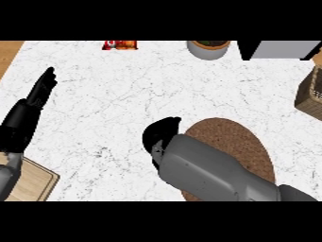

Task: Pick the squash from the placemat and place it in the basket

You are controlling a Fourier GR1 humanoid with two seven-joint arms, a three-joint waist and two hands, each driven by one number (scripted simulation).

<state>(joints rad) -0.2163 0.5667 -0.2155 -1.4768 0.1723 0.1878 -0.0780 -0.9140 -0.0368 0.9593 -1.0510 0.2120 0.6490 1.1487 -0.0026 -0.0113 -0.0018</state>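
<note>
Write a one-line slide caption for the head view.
Right hand curled at round brown woven placemat, wicker basket far right, left hand resting open.

The left hand (25,116) rests open at the counter's far left, fingers straight and up. The right hand (160,133) bends down over the placemat's left edge, grey forearm (212,172) crossing it.

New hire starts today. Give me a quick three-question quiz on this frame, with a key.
1. True or false: the basket is at the counter's right edge.
2. Which hand is over the placemat? A. left B. right
3. Fill in: the left hand shows at the view's ____ side, fingers straight.

Key: 1 true; 2 B, the right hand; 3 left. The squash is not visible.
</note>
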